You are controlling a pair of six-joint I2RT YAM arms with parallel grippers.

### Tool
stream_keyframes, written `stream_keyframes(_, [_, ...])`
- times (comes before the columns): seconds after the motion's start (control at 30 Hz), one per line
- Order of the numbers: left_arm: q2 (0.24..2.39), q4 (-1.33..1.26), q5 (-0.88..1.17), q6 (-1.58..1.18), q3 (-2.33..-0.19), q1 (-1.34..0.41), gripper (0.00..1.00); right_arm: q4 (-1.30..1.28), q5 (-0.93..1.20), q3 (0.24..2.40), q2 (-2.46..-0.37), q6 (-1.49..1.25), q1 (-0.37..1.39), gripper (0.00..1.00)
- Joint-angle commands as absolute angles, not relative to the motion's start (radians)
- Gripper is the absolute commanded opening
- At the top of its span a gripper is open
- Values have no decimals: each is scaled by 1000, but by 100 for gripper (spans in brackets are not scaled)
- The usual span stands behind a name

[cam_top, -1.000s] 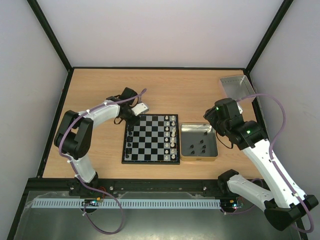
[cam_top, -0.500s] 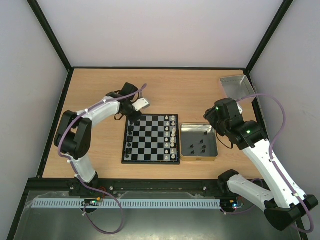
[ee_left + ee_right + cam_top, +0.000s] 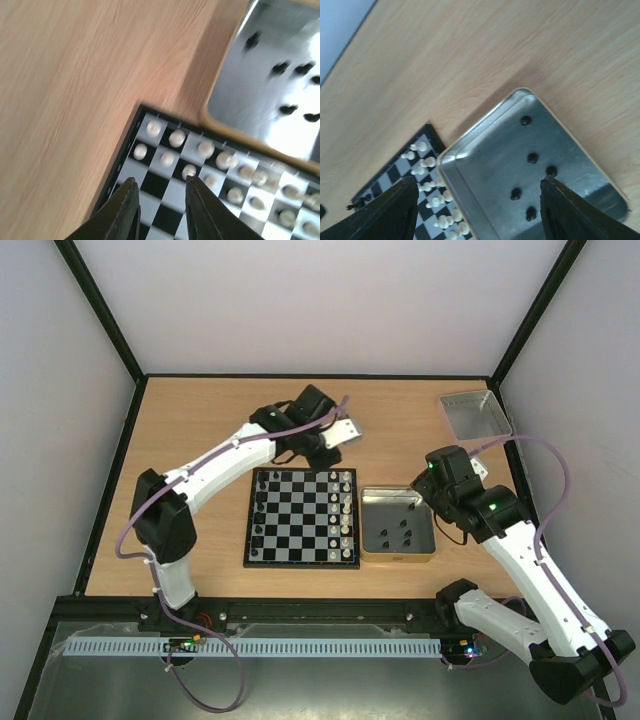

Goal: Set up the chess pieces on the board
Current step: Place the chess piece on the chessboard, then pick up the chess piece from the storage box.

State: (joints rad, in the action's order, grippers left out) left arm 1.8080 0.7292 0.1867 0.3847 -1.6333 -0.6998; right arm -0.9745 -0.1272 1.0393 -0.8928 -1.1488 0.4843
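Observation:
The board lies mid-table, with cream chess pieces filling its two right columns and a few black ones along its left side. Several more black pieces lie in the gold-rimmed tin right of it. My left gripper hovers over the board's far right corner. In the left wrist view this gripper is open, with only board squares and cream pieces under it. My right gripper hangs over the tin's far edge. It is partly open and empty above the black pieces.
A clear grey tray sits at the back right corner. Black frame rails border the wooden table. The tin's rim touches the board's right edge.
The left arm swung right from the board's far left corner to its far right corner, and its jaws parted a little. The right arm shifted slightly.

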Motion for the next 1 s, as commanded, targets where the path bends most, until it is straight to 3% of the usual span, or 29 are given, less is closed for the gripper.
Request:
stream_keyframes(0.0, [1903, 815, 222, 350, -1762, -782, 27, -1078, -194, 1021, -865, -1162, 481, 65])
stream_keyframes(0.2, [2014, 844, 268, 344, -1904, -902, 19, -1115, -228, 1057, -822, -1197, 482, 65])
stream_keyframes(0.6, [2129, 825, 265, 382, -1864, -1078, 19, -1247, -307, 1223, -773, -1243, 482, 66])
stream_keyframes(0.97, [2230, 730, 186, 370, -1849, -1092, 24, -1283, -289, 1215, -706, -1237, 482, 66])
